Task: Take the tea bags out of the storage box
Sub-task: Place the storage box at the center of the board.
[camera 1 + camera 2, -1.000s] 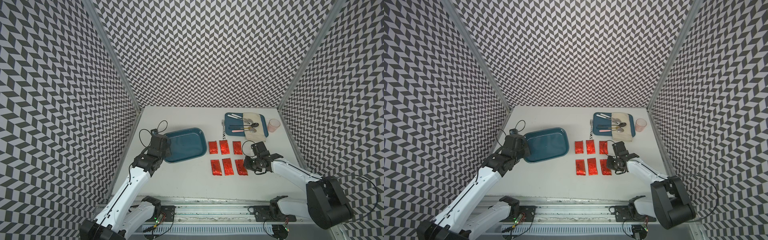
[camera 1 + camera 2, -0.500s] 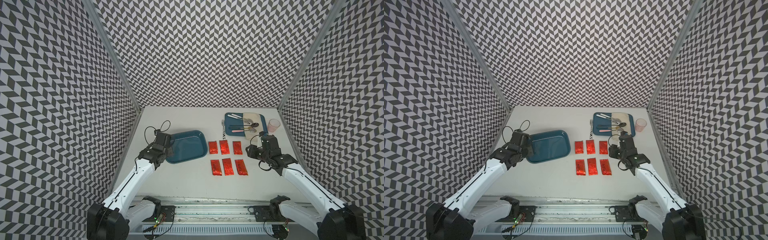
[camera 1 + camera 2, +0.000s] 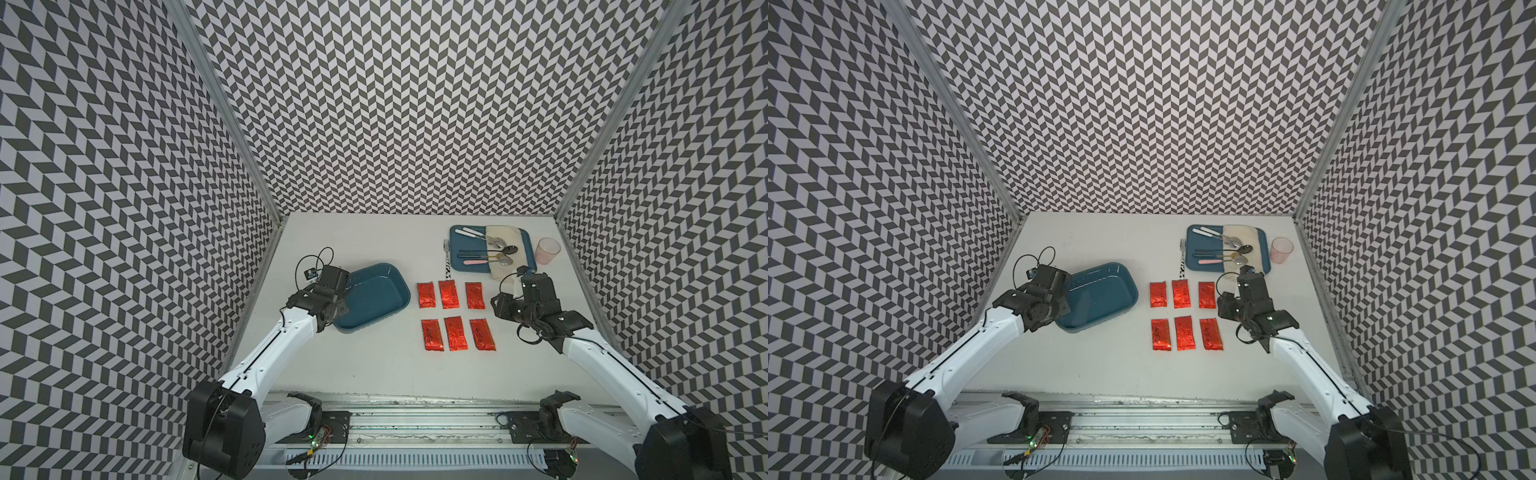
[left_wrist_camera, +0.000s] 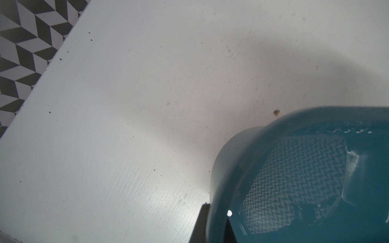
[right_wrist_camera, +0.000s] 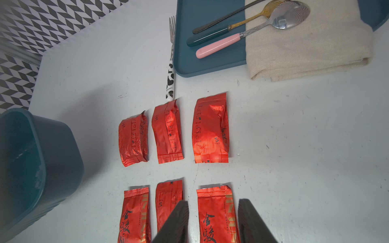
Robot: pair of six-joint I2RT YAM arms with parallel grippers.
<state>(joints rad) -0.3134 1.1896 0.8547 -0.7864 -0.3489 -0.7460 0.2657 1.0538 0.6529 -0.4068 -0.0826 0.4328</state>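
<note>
Several red foil tea bags lie on the white table in two rows of three, from the back left one (image 3: 426, 295) (image 3: 1158, 294) to the front right one (image 3: 482, 333) (image 3: 1211, 333) (image 5: 216, 212). The teal storage box (image 3: 374, 297) (image 3: 1100, 299) (image 4: 315, 178) (image 5: 31, 160) stands left of them, with nothing red inside. My left gripper (image 3: 337, 309) (image 3: 1059, 309) is shut on the box's near-left rim, one finger (image 4: 201, 225) outside the wall. My right gripper (image 3: 498, 305) (image 3: 1224, 307) (image 5: 213, 221) hangs open and empty above the right end of the rows, its fingers (image 5: 176, 223) straddling the front right bag in the right wrist view.
A flatter blue tray (image 3: 457, 266) (image 5: 189, 63) with cutlery and a beige cloth (image 5: 305, 48) sits at the back right. A fork with a spotted handle (image 3: 447, 259) (image 5: 171, 69) lies beside it. A pink cup (image 3: 547, 250) stands by the right wall.
My right gripper has opened wider and has risen back and to the right, away from the front right tea bag, which stays on the table. The left gripper keeps its hold on the box.
</note>
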